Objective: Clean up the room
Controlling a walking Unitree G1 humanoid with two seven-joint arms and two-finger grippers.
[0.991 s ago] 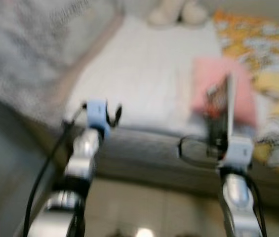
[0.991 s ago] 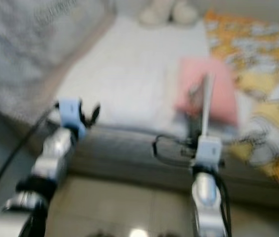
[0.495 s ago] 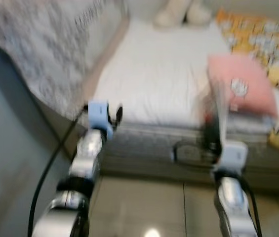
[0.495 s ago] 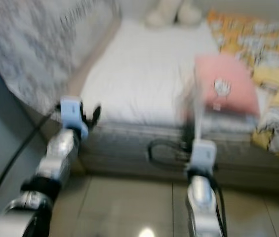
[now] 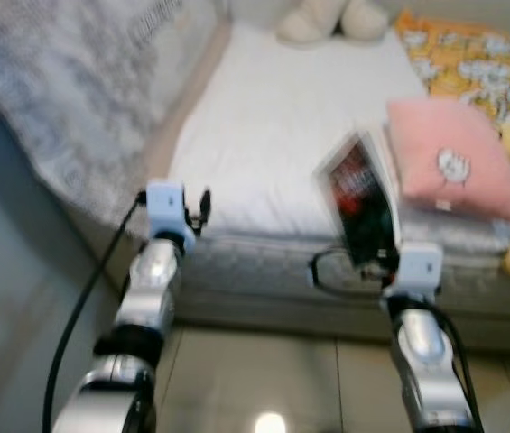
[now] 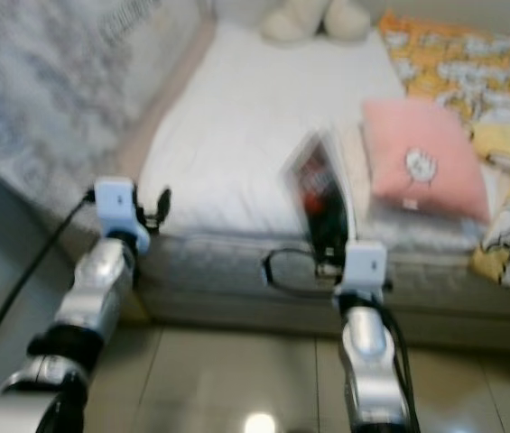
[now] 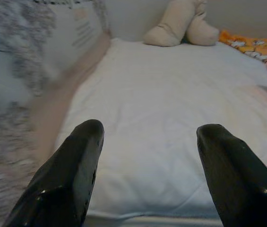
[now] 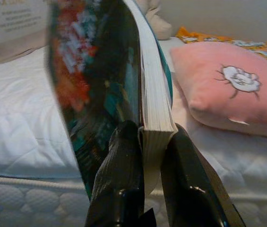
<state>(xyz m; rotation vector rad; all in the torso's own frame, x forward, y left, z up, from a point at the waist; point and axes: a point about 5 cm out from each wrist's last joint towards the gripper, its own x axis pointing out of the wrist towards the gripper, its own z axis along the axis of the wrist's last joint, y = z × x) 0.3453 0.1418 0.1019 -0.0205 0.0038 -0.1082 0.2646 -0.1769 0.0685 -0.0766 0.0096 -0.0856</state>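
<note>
My right gripper (image 8: 147, 142) is shut on a book (image 5: 359, 203) with a dark, red-lettered cover (image 8: 95, 90) and white page edges. It holds the book up, tilted left, over the near edge of the bed (image 5: 282, 135). A pink pillow (image 5: 451, 161) with a small white figure lies on the bed just right of the book. My left gripper (image 7: 147, 137) is open with nothing between its fingers, level with the bed's near left corner; it appears on the left arm (image 5: 202, 206).
A beige plush toy (image 5: 331, 18) sits at the bed's far end. An orange and yellow patterned blanket (image 5: 485, 68) covers the bed's right side. A grey patterned cloth (image 5: 47, 90) hangs at the left. Glossy tiled floor (image 5: 264, 379) lies below the bed.
The camera has shifted as I move by the bed. The book in my right gripper has tilted from nearly upright to leaning left. The left arm has shifted a little sideways.
</note>
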